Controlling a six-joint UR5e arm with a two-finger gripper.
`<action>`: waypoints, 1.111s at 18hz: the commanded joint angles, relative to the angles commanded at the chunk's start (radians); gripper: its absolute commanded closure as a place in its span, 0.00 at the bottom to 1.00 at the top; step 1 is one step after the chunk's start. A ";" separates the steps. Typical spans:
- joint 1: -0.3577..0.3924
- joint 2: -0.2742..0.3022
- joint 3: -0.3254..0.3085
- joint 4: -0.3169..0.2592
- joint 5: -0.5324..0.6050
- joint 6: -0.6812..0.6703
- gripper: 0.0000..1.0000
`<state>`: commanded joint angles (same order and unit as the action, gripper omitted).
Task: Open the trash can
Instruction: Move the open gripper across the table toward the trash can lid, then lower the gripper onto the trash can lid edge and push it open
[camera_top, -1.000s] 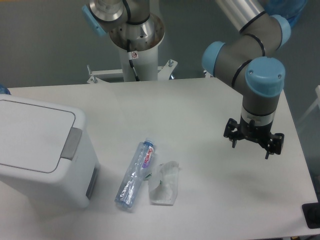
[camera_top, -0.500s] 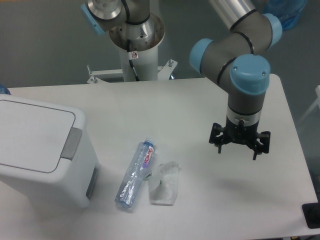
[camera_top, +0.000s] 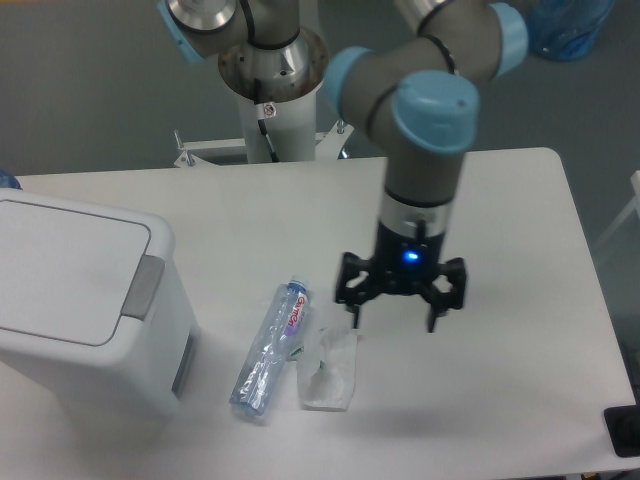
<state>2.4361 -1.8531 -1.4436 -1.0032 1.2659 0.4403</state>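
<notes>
The trash can is a big boxy white bin at the left edge of the table. Its flat lid lies closed, with the grey push tab on its right rim. My gripper hangs open over the middle of the table, fingers spread wide and pointing down with nothing between them. It is well to the right of the bin, just right of the bottle and the wrapper.
A crushed clear plastic bottle lies beside the bin. A crumpled clear wrapper lies just right of it, under the gripper's left finger. The robot base stands at the table's back edge. A black object sits at the lower right corner.
The arm has swung left across the table, carrying the open gripper from the right side toward the middle, near the wrapper. The bin, bottle and wrapper have not moved.
</notes>
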 joint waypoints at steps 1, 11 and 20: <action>-0.005 0.003 0.009 0.000 -0.037 -0.005 0.00; -0.084 0.021 0.019 -0.008 -0.192 -0.051 0.00; -0.127 0.025 0.006 -0.008 -0.192 -0.132 0.00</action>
<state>2.3086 -1.8285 -1.4373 -1.0109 1.0738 0.3084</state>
